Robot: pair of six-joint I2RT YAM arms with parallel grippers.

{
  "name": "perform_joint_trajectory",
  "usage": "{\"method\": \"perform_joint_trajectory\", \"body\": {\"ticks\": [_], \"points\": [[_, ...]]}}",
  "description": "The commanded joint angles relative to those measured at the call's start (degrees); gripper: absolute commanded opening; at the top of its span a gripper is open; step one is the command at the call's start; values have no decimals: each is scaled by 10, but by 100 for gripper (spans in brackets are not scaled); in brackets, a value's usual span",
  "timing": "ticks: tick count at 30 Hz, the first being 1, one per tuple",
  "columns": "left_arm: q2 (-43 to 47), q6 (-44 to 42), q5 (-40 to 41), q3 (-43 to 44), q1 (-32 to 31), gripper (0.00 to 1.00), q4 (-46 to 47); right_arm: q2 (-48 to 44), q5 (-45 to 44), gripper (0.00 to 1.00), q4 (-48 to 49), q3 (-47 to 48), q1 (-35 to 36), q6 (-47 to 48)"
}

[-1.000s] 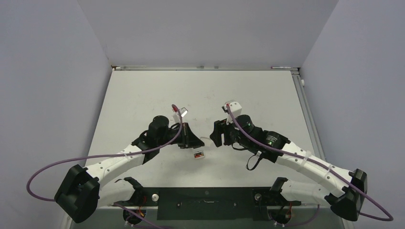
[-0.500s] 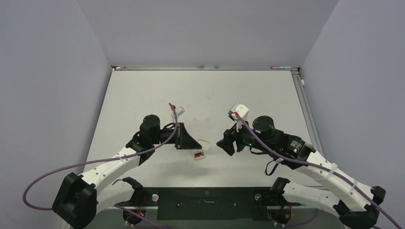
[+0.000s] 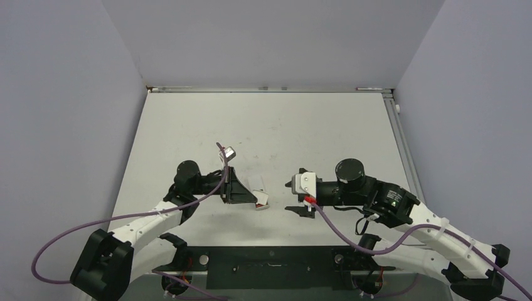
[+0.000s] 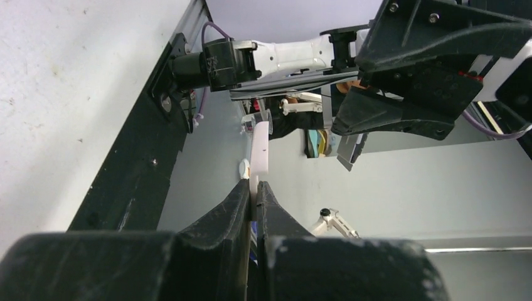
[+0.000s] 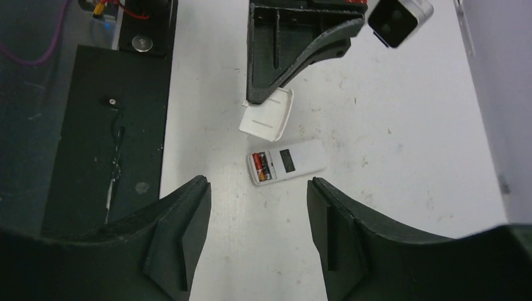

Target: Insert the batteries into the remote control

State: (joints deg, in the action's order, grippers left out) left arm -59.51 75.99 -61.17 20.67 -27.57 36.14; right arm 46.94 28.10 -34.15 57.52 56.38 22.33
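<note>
Even, diffuse light from overhead fills all three views. The table (image 3: 188,125) reads bright and matte, with only faint, soft-edged shadows. In its own wrist view the left gripper (image 4: 256,185) looms dark and soft-focused, while the background stays sharper.

The remote control (image 5: 295,160) was white around a dark recess, where the batteries (image 5: 260,167) showed red and black bands (perhaps a thin gold stripe too, though too small to tell). The cover (image 5: 266,119) was plain white. The left gripper (image 4: 256,188) and right gripper (image 5: 257,188) were matte black, the table (image 5: 376,125) off-white with dark speckles, the cables (image 3: 69,226) purple
</note>
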Motion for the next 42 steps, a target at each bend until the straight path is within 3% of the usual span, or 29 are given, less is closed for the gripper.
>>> {"method": "perform_joint_trajectory", "body": {"ticks": [1,6,14,23,30,42], "points": [[-12,76,-31,-14,6,0,119,-2,44,56,17,-7,31,159],[-24,126,-33,-26,6,0,172,8,-34,54,38,-18,105,226],[-33,212,-23,-35,6,0,244,30,-274,46,93,-49,280,322],[-27,253,-27,-40,6,0,253,58,-458,36,136,-72,370,401],[-15,272,-34,-46,5,0,253,68,-503,34,177,-90,384,444],[9,280,-37,-48,4,0,246,101,-495,33,231,-99,372,458]]}}
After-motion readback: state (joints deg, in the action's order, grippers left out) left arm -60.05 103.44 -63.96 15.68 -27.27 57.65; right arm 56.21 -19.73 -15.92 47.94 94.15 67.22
